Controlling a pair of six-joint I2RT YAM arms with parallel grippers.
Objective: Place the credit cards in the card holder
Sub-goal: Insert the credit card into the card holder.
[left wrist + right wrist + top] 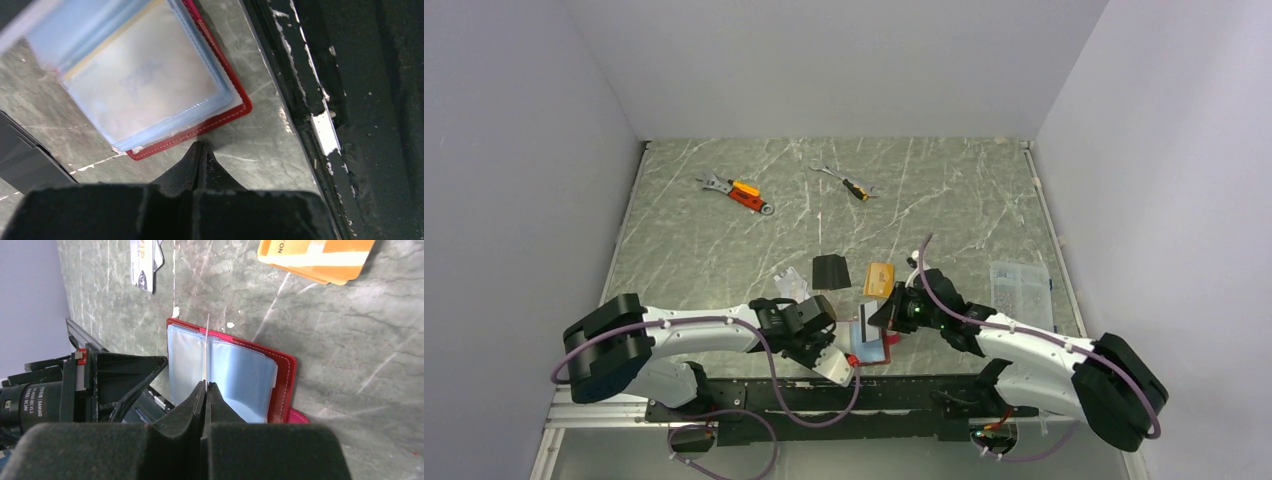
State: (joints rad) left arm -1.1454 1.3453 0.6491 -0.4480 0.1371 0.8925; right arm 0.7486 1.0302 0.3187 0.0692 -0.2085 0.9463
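Red card holder (pixel 286 382) lying open by the table (pixel 350 340) edge, I am squaring the silver-grey card (pixel 206 347), pinched in the right gripper (pixel 206 386), to a pale blue pocket (pixel 242 377), with the left gripper (pixel 201 146) sitting closed and empty beside its corner.

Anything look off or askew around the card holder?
Nothing spilled or damaged. The card holder lies open close to the near edge of the table, its sleeves fanned up. The right end effector pinches a silver card on edge over the sleeves, not visibly in a pocket.
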